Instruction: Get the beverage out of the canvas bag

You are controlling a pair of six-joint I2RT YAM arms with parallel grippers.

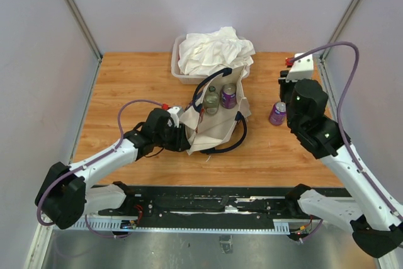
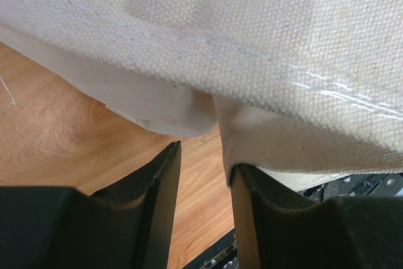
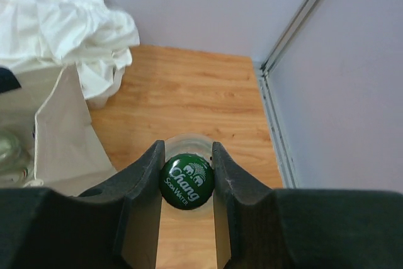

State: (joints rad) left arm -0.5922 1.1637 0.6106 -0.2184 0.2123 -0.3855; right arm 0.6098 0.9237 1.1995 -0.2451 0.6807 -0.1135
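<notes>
The right gripper (image 3: 187, 150) has its jaws closed on the neck of a clear glass bottle with a green printed cap (image 3: 186, 181), and the cap pokes up between the two black fingers. That is the beverage, and it is out of the cream canvas tote bag with navy strap handles (image 1: 217, 127), off to the bag's right above the wooden table (image 1: 126, 80). Its base is up off the wood.

On the other side, the left gripper (image 2: 204, 163) sits at the bag's near-left edge. Its jaws stand at a narrow gap with wood showing between them, and the canvas hem is draped over one fingertip rather than pinched. Two more drinks, a green-tinted bottle (image 1: 211, 100) and a purple can (image 1: 228, 96), show at the bag's mouth. Behind it a white cloth heap (image 1: 214, 48) fills a clear plastic tub (image 1: 176, 72).

The step looks like the set-down. To do it well, lower straight until the base sits flat and the bottle is upright. Then part the jaws evenly so neither finger drags the neck sideways, and lift clear vertically, away from the bag's loose handle. A tall, narrow bottle tips easily.
</notes>
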